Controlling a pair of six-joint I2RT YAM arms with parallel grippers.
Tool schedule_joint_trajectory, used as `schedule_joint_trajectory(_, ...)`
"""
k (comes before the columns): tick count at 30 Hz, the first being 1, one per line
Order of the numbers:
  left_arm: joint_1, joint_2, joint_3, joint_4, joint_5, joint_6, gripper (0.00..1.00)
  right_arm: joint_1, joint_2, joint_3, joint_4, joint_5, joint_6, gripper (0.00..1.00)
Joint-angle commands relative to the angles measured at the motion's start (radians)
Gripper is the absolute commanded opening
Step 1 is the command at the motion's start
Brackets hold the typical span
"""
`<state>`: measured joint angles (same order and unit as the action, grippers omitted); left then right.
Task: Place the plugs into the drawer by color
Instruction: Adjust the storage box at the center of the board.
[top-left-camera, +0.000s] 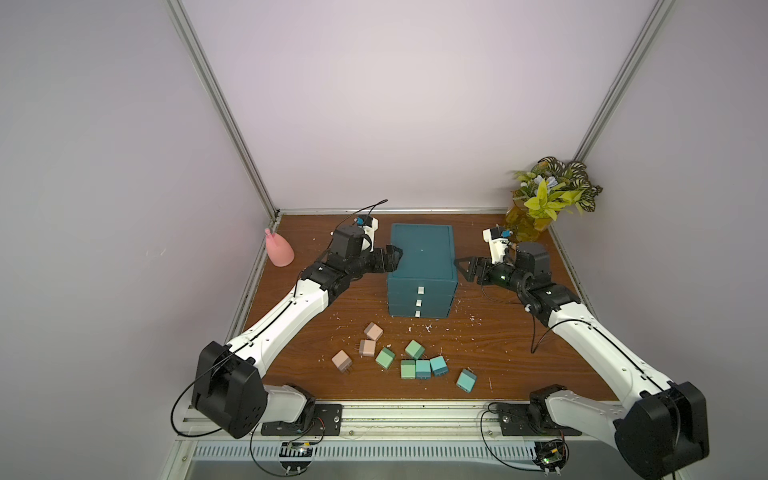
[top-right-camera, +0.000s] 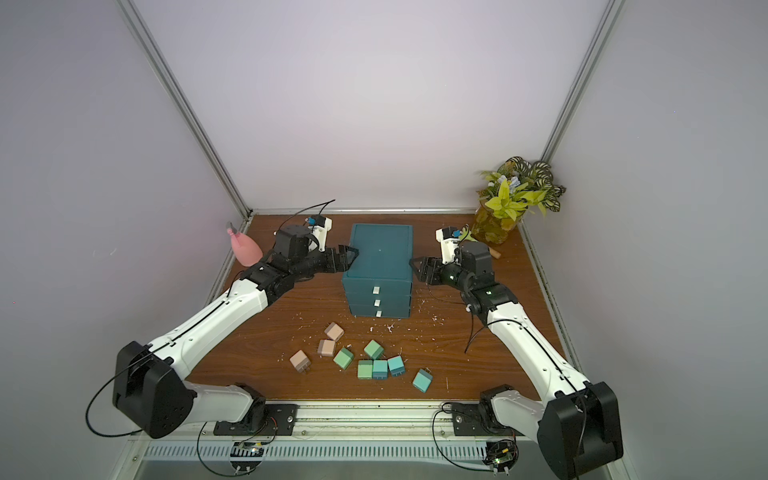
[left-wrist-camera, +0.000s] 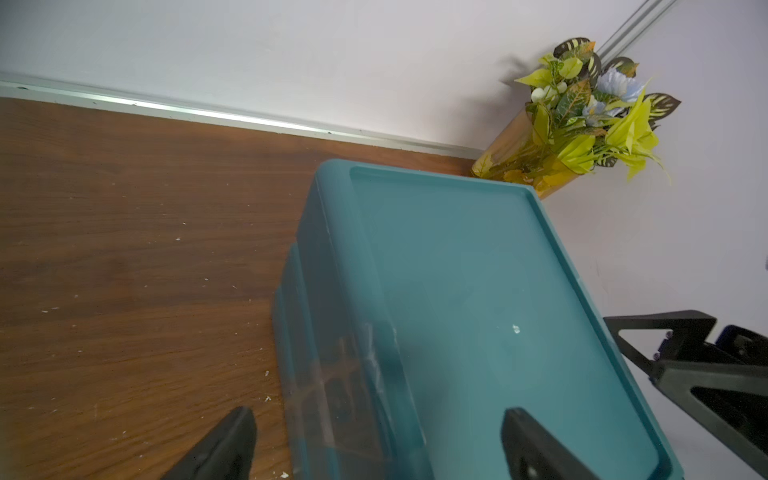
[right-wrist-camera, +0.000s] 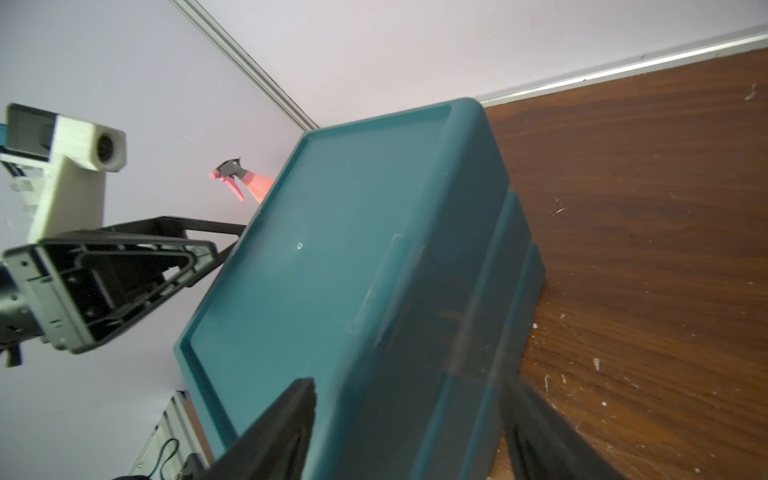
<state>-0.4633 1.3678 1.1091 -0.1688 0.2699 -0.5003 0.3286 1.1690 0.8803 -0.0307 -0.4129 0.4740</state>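
A: Nine plugs (top-left-camera: 422, 369) are laid loose on the wooden table (top-left-camera: 498, 353), just in front of the cabinet (top-left-camera: 420, 257).

B: And its drawers?

A: All three are shut, white tabs (top-left-camera: 420, 289) faced toward the plugs; the contents are hidden.

B: The grippers?

A: The left gripper (top-left-camera: 395, 255) is spread open astride the cabinet's top left edge, and the right gripper (top-left-camera: 460, 269) is open at the top right edge.

B: The surroundings?

A: White specks are scattered over the table. It is enclosed by pale walls, with a pink spray bottle (top-left-camera: 279, 251) far left and a plant (top-left-camera: 548, 195) far right.

B: Colours?

A: Three plugs are beige (top-left-camera: 373, 331), three green (top-left-camera: 385, 358) and three blue (top-left-camera: 438, 365). The cabinet is dark teal.
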Motion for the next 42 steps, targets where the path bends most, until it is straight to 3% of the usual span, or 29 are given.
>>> schedule_joint_trajectory(1,0.009,0.020,0.007,0.028,0.089,-0.015,0.78,0.032,0.042,0.054,0.043,-0.007,0.011,0.67)
schedule_joint_trajectory(15,0.009,0.081,-0.002,0.123,0.094,-0.007,0.57,0.109,0.319,0.251,0.099,0.036,-0.030,0.48)
schedule_joint_trajectory(23,0.018,0.135,0.011,0.225,0.091,-0.026,0.56,0.141,0.584,0.513,0.124,0.054,-0.036,0.45)
schedule_joint_trajectory(30,0.020,0.183,0.074,0.244,0.084,-0.040,0.56,0.147,0.796,0.812,0.006,0.134,-0.103,0.45)
schedule_joint_trajectory(38,0.075,0.157,0.046,0.251,0.065,-0.037,0.58,0.055,0.717,0.937,-0.075,0.211,-0.155,0.46)
schedule_joint_trajectory(42,0.077,0.153,0.043,0.250,0.072,-0.035,0.65,0.050,0.568,0.826,-0.046,0.270,-0.163,0.48)
